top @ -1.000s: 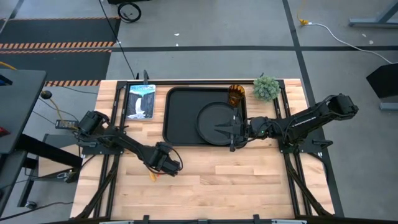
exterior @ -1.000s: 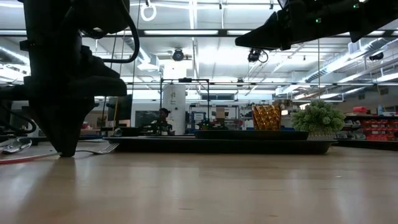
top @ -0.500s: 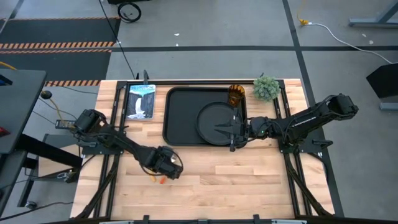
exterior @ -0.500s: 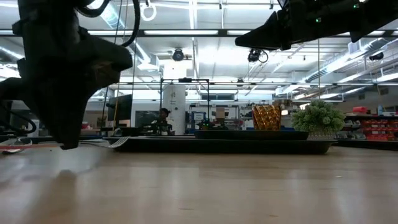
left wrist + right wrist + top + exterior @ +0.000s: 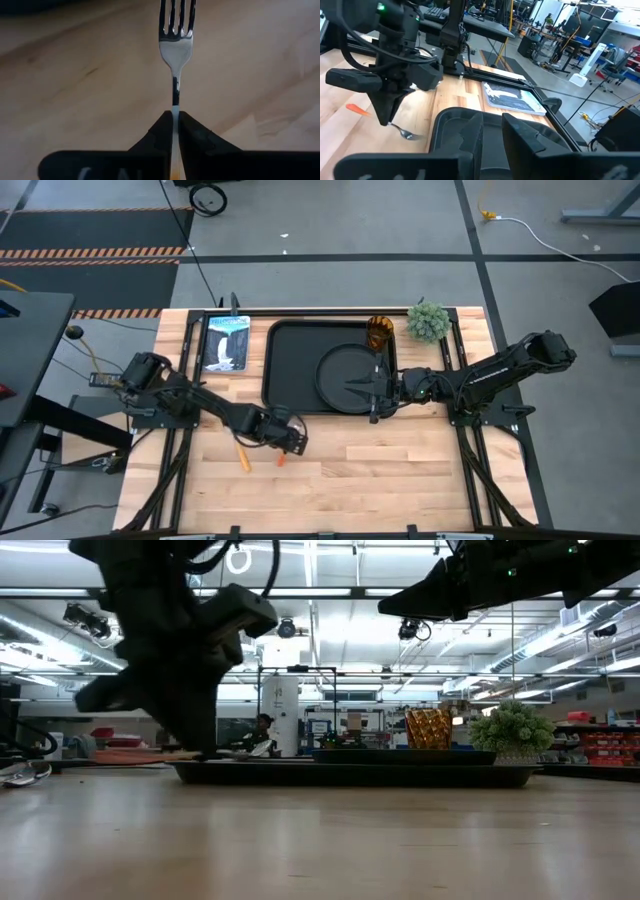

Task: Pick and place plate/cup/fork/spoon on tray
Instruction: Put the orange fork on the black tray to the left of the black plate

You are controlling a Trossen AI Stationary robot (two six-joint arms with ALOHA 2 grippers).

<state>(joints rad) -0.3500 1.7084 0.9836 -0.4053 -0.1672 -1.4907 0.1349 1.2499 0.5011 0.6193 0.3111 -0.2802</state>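
Observation:
My left gripper (image 5: 286,439) is shut on the fork (image 5: 175,45) just above the wood, near the tray's (image 5: 288,370) near edge. It also shows in the right wrist view (image 5: 386,120). The spoon (image 5: 243,455) lies flat on the table left of it. The plate (image 5: 338,368) lies in the tray's right half. The cup (image 5: 379,332) stands at the tray's far right corner. My right gripper (image 5: 374,391) hovers open over the plate's right rim. My left gripper pinches the fork's slim neck (image 5: 175,102), between tines and orange-red handle, between its two fingertips (image 5: 162,127). The fingers point down from above and lie across the fork. The fork hangs about level, clear of the table, its handle end (image 5: 282,460) toward the near edge.
A small green plant (image 5: 428,321) stands right of the cup at the far edge. A blue-covered booklet (image 5: 227,342) lies left of the tray. Bare wood spans the near half of the table (image 5: 400,470).
My left gripper has risen from the table with the fork and moved right, toward the tray's near edge. The fork, which lay flat on the wood, is now lifted clear. The spoon has stayed where it was.

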